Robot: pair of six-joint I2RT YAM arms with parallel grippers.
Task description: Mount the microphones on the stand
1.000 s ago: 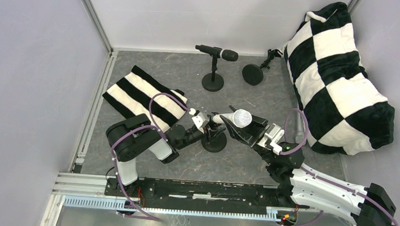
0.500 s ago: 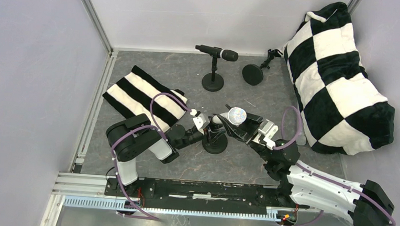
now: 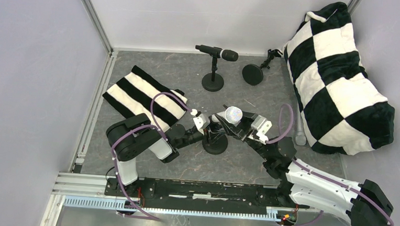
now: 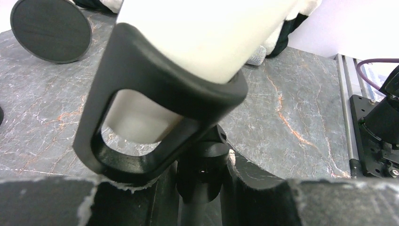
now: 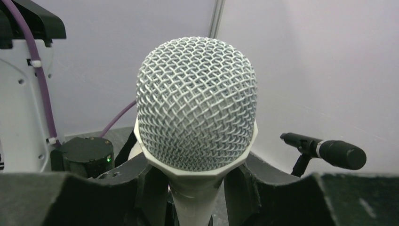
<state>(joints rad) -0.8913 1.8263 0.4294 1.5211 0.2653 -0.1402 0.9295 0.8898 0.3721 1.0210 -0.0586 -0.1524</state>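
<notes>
A white microphone [image 3: 233, 114] with a silver mesh head [image 5: 196, 103] stands nearly upright in my right gripper [image 3: 240, 126], which is shut on its body [image 5: 195, 188]. Its white body [image 4: 202, 33] sits in the black clip [image 4: 160, 108] of the near stand [image 3: 215, 143]. My left gripper [image 3: 206, 129] is shut on that stand's stem [image 4: 202, 174]. A black microphone [image 3: 217, 52] sits on the back stand [image 3: 213, 82]; it also shows in the right wrist view [image 5: 329, 151]. A silver-grey microphone [image 3: 300, 136] lies by the pillow.
A third stand [image 3: 252, 74] lies tipped over at the back, its round base [image 4: 51, 29] facing up. A black-and-white checkered pillow [image 3: 341, 79] fills the right side. A striped cloth [image 3: 144, 96] lies at the left. Walls close in the back and sides.
My right gripper has moved left and swung the white microphone from slanting to nearly upright over the near stand. The left gripper has stayed on the stem.
</notes>
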